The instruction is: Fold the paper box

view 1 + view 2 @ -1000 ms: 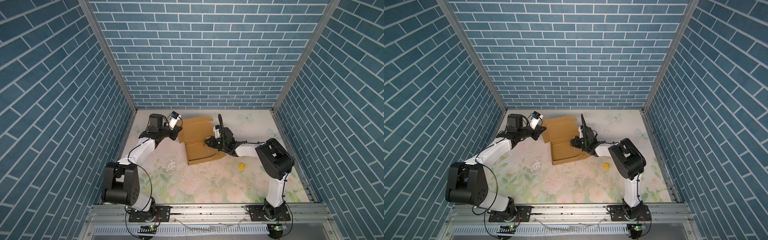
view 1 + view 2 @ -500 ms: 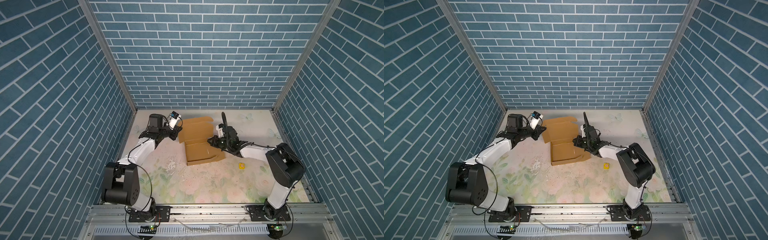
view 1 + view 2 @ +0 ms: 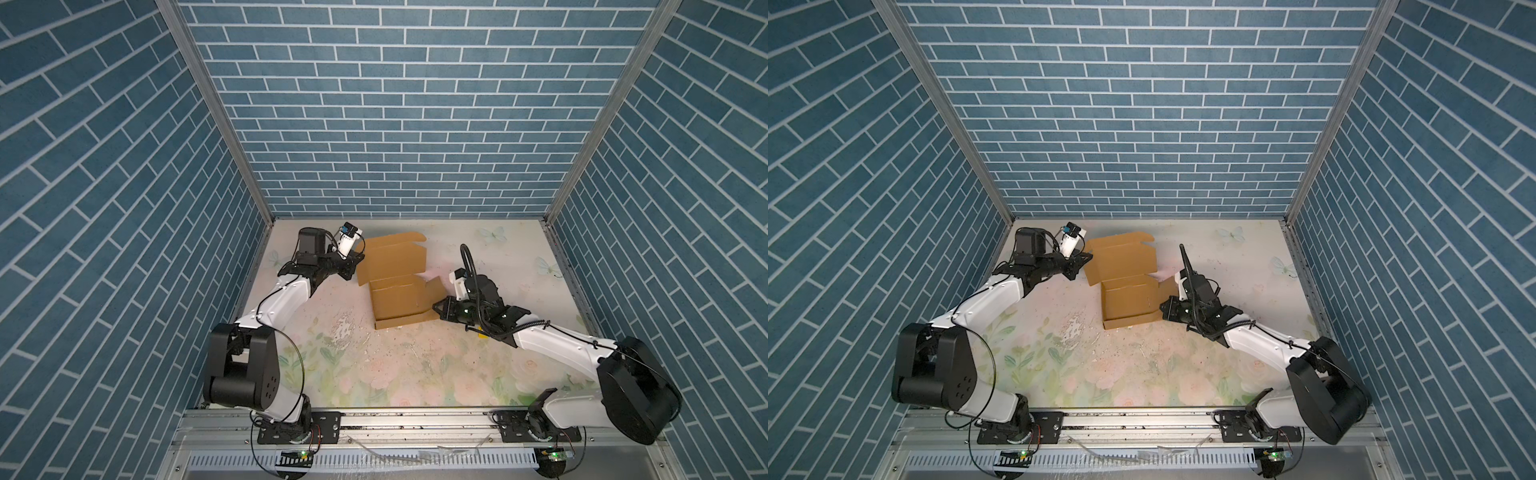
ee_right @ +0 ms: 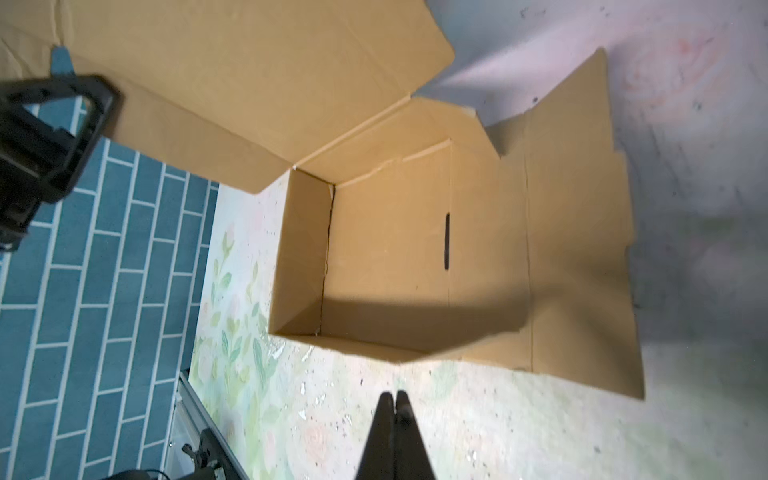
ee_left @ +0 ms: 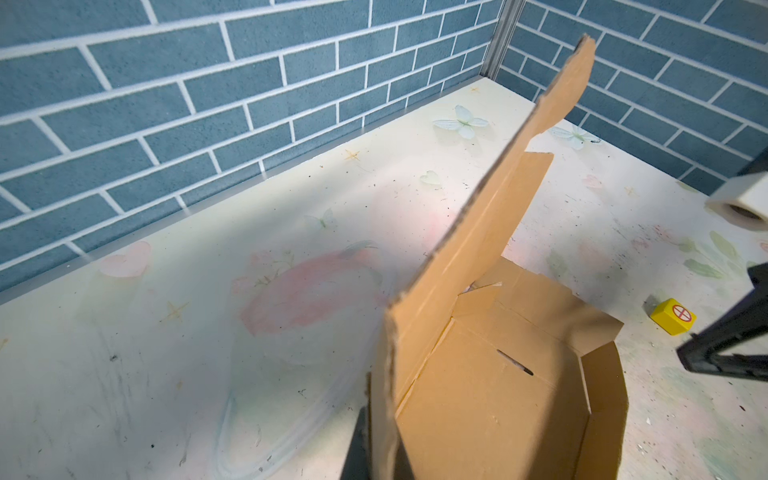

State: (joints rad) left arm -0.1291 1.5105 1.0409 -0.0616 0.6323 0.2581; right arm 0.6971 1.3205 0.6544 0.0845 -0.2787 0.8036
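Sitting toward 12 o'clock on the tabletop [image 3: 415, 374] in both top views, the box [image 3: 399, 299] is a half-formed brown cardboard tray. Its near and 9 o'clock walls stand. The lid [image 3: 392, 255] rises tilted from the far edge. The flap [image 4: 582, 257] on the 3 o'clock side lies splayed out, low to the tabletop.

By the look of it the box is light and will skid on the smooth surface if pushed without a brace. Its panels seem stiff, yet they should bend readily along the scored creases. The thin edges and tabs could crush or tear under a hard pinch. The best hold is probably a pinch on a free panel edge close to a crease. A flat push with closed fingers under the splayed flap would also serve, with the other arm steadying the box.

The left claw [image 3: 355, 266], at the box's 10 o'clock, is closed and appears clamped on the lid's side edge, holding the lid up. In the left wrist view the lid's edge runs straight down to where the jaws sit.

The right claw [image 3: 436, 309], at the box's 4 o'clock, has its fingers pressed together with nothing between them. Its tip is just beside the near corner under the flap. I cannot tell whether it touches the cardboard.
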